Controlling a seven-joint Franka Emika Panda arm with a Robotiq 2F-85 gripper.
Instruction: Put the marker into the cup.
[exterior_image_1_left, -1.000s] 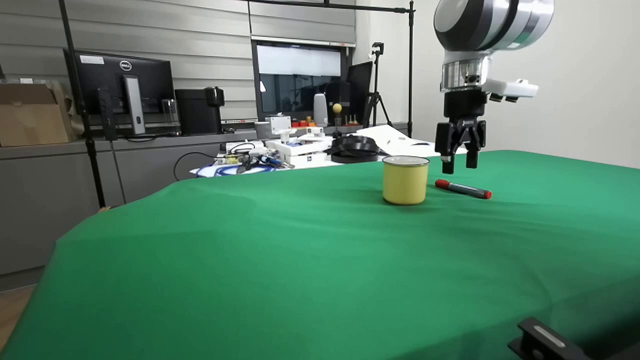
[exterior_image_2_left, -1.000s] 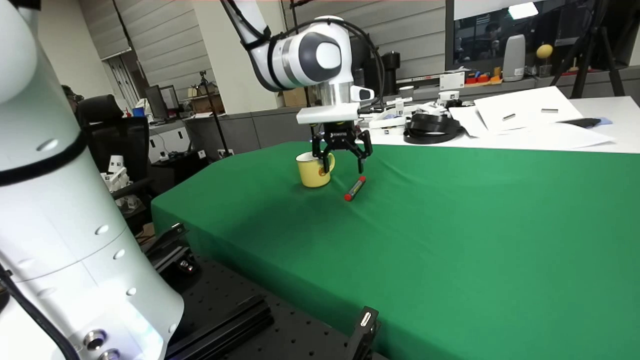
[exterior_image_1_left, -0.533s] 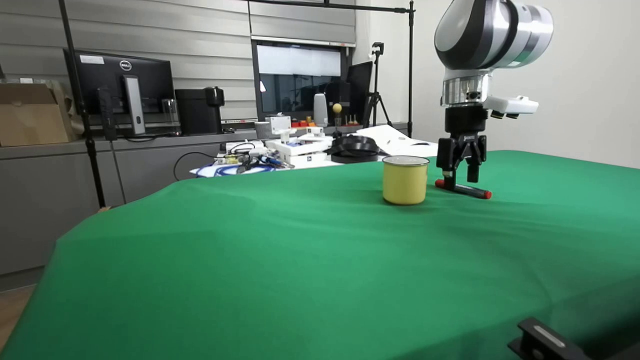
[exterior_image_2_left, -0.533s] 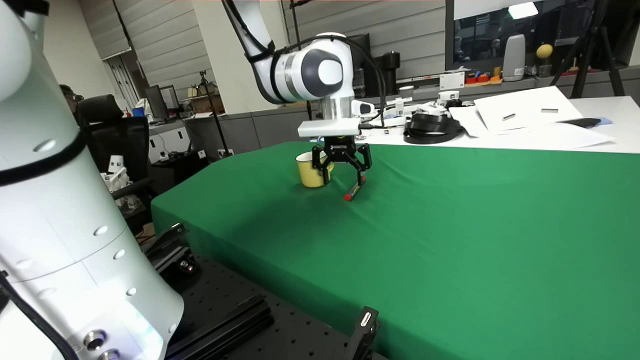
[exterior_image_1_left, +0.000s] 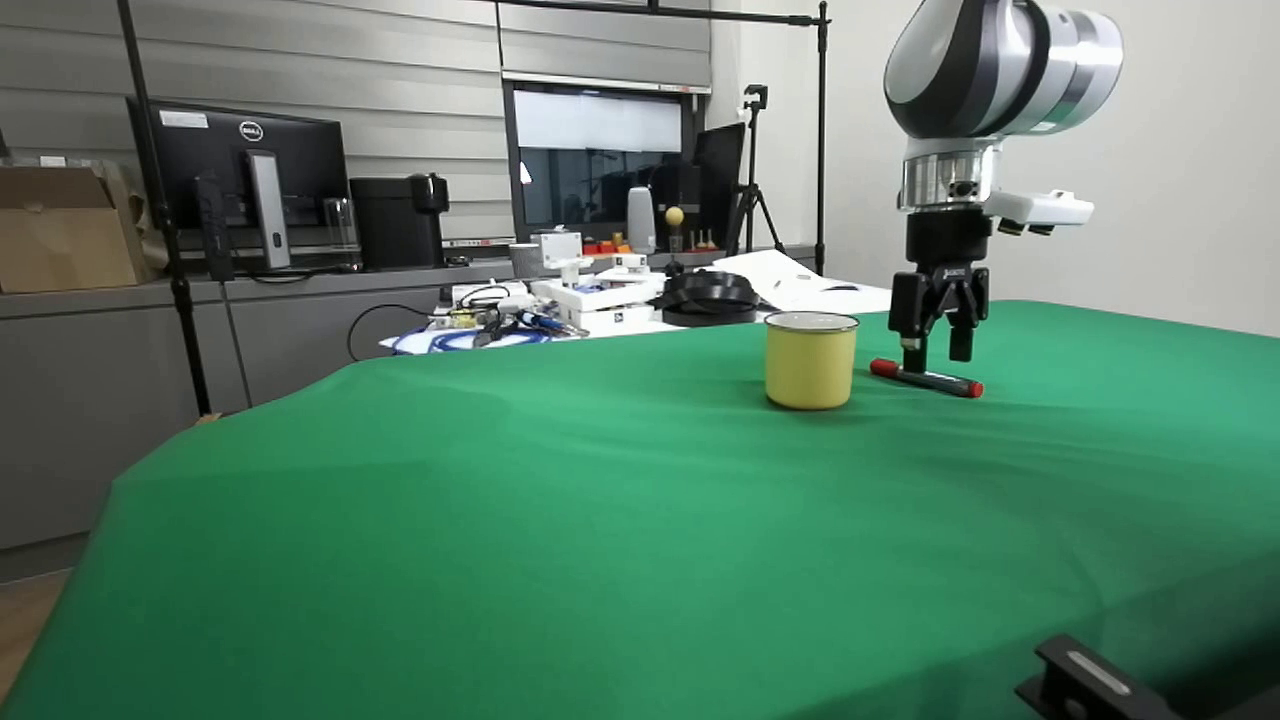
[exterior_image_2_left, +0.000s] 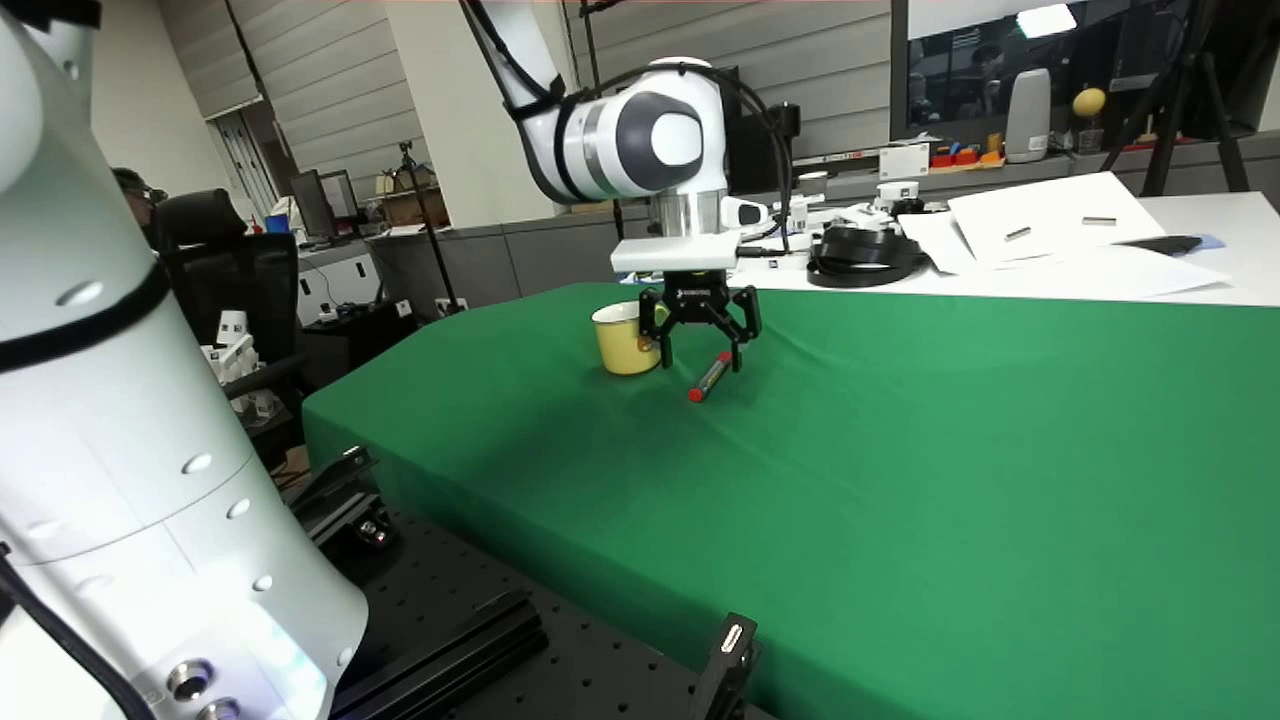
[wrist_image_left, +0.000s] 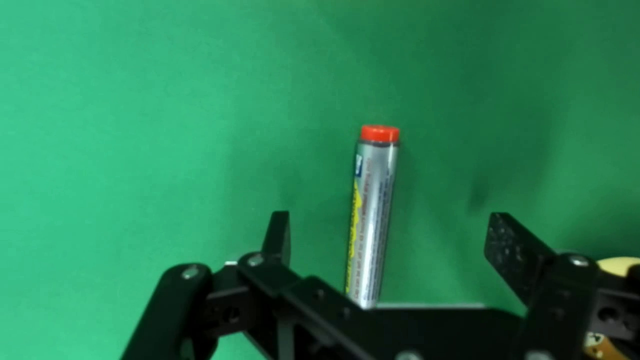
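End effector (exterior_image_2_left: 702, 361) shifted, marker (wrist_image_left: 371, 215) part-hidden, cup (wrist_image_left: 620, 265) cropped

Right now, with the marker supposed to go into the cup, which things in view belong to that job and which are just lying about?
Part of the job: marker, lying on the green cloth; yellow cup, upright, apart from the marker; claw, open.

Just lying about: cardboard box; Dell monitor; white papers; yellow ball.

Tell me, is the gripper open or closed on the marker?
Open: in the wrist view the gripper has its fingers apart, green cloth showing on both sides of the marker.
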